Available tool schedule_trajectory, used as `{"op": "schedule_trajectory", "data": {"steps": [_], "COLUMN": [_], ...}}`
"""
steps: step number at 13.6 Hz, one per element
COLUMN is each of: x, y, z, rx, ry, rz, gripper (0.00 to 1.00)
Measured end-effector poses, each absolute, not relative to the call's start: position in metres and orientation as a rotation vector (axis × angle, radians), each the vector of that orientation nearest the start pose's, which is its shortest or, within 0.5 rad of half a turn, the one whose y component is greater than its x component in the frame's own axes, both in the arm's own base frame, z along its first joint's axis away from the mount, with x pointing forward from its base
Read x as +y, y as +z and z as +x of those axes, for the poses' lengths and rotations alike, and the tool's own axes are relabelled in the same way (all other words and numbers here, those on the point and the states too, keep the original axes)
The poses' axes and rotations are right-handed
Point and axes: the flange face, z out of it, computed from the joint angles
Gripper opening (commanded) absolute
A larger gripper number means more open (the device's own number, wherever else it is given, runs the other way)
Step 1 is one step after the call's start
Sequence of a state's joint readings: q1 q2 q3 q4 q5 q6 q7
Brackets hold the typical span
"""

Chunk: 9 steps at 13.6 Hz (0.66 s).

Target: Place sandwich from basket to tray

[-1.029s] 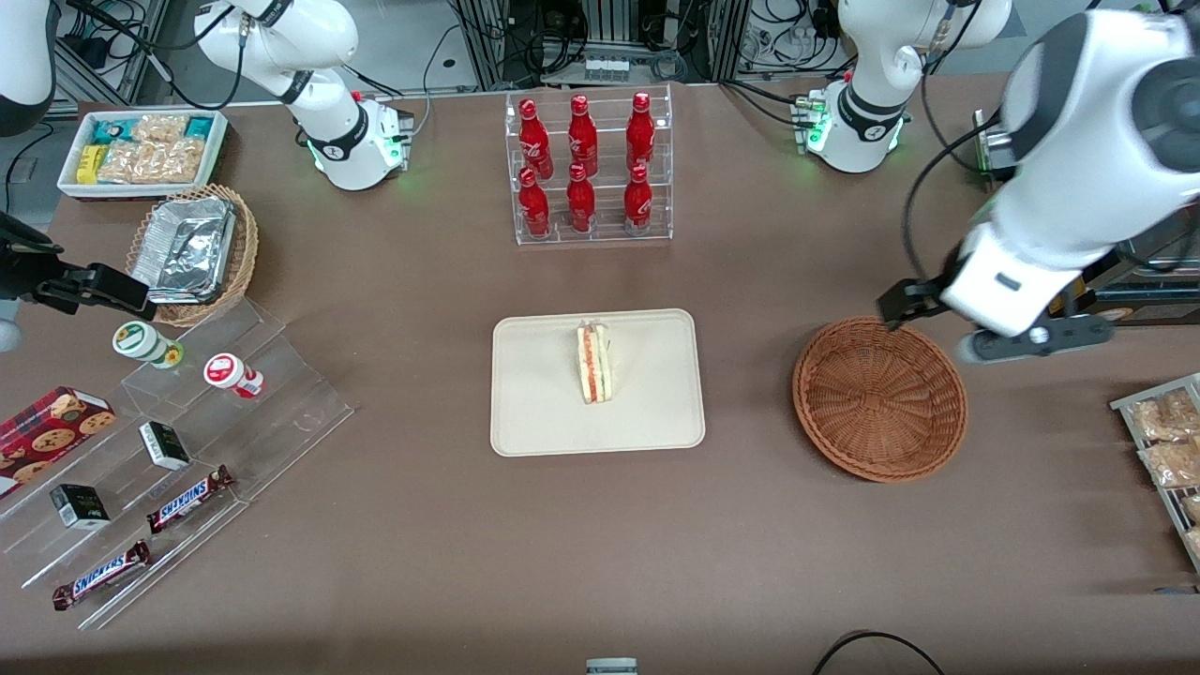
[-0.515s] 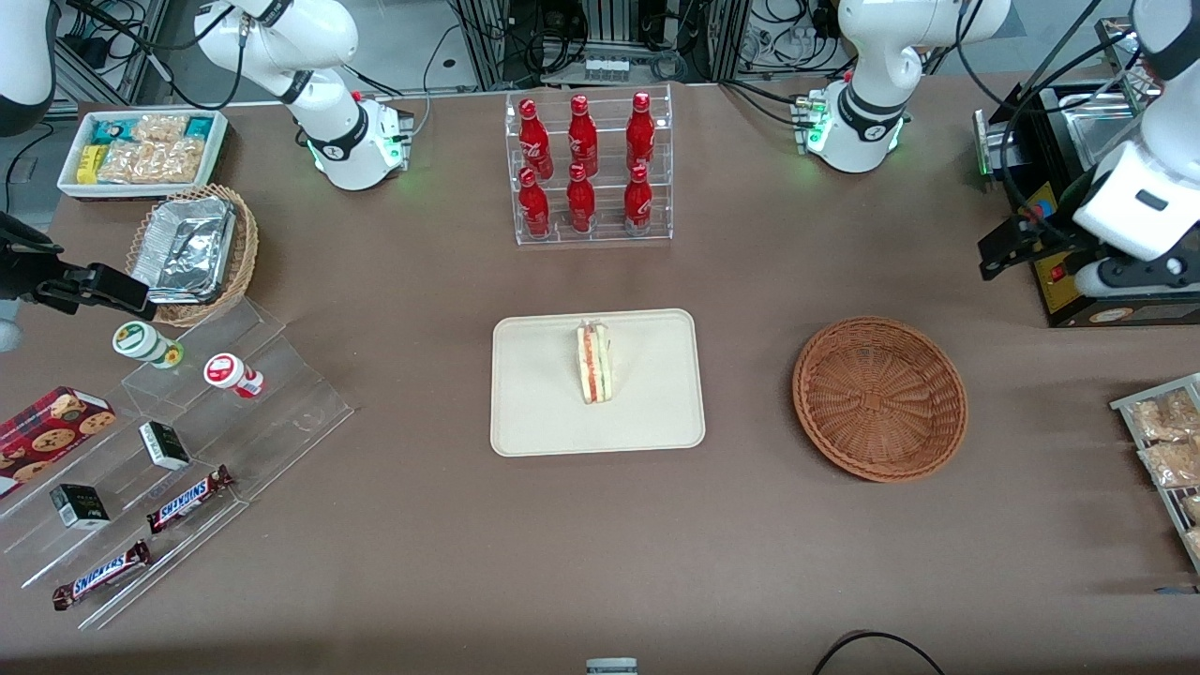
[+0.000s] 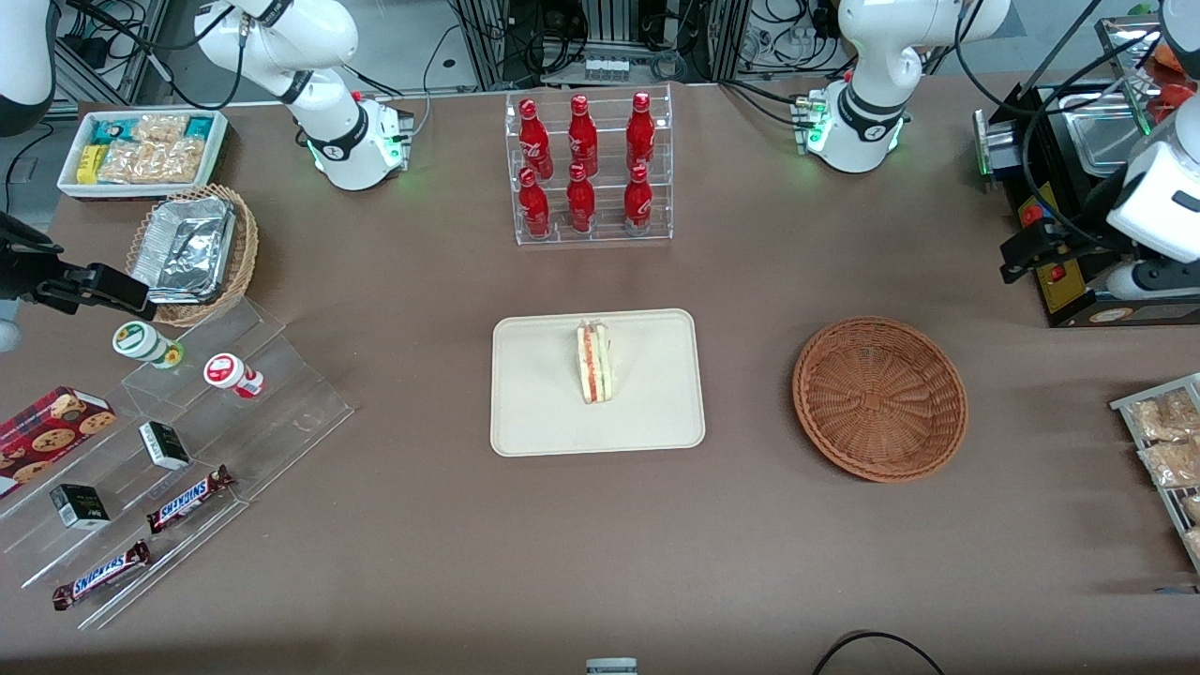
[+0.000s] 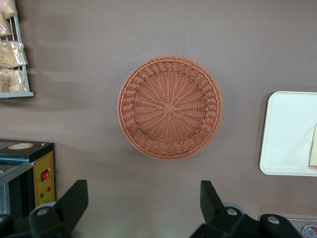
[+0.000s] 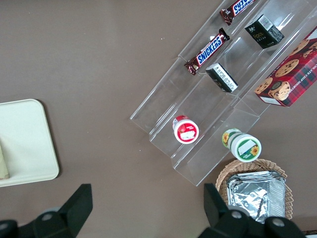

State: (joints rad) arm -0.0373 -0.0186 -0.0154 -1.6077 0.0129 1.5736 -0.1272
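The sandwich (image 3: 593,362), a pale wedge with a red and green filling stripe, lies on the cream tray (image 3: 534,394) at the table's middle. The round reddish-brown wicker basket (image 3: 879,398) beside the tray holds nothing. My left gripper (image 3: 1017,255) hangs high toward the working arm's end of the table, by a black appliance and farther from the front camera than the basket. In the left wrist view the gripper (image 4: 142,191) is open with only bare table between its fingers, and the basket (image 4: 170,106), the tray's edge (image 4: 287,134) and a sliver of the sandwich (image 4: 313,148) show.
A clear rack of red bottles (image 3: 588,167) stands farther from the front camera than the tray. The black appliance (image 3: 1069,187) and a wire rack of snack bags (image 3: 1167,450) sit at the working arm's end. Acrylic steps with snacks (image 3: 178,450) and a tan basket of foil trays (image 3: 192,251) sit at the parked arm's end.
My left gripper has drawn away from above the basket's rim toward the working arm's end of the table, over by the black appliance. Sandwich, tray and basket have not moved.
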Motion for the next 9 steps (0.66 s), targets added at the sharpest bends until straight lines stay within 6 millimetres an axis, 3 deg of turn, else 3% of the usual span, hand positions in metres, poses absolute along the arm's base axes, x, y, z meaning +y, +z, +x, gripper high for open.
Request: {"op": "schedule_trajectory", "data": {"steps": [9], "x": [-0.0267], "y": [0.6252], "z": [0.5559], "rx": [-0.122], "ry": [-0.008], "rz": [-3.139], "gripper": [1.00]}}
